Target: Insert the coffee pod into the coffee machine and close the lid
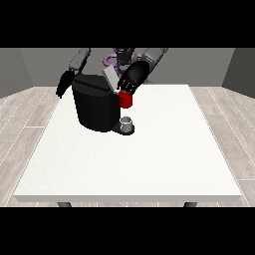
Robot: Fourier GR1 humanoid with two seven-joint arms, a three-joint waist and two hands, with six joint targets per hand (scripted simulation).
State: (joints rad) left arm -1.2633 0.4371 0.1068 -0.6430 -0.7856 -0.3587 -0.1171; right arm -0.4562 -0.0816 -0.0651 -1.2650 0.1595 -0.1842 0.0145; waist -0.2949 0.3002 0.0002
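Note:
The black coffee machine (95, 105) stands on the table's far left part. Its grey lid (109, 77) is tilted up at the top. A red thing at the machine (126, 100) shows on its right side. The hand at the view's right (132, 77) hovers right of the lid, just above the red thing. A small grey thing (127, 122) sits on the machine's low base below it; I cannot tell it for the pod. The hand at the view's left (63, 83) hangs beside the machine's left edge with straight fingers, holding nothing.
The white table (149, 159) stretches wide towards the camera and to the right of the machine. Its far edge runs just behind the machine, close to the robot's body.

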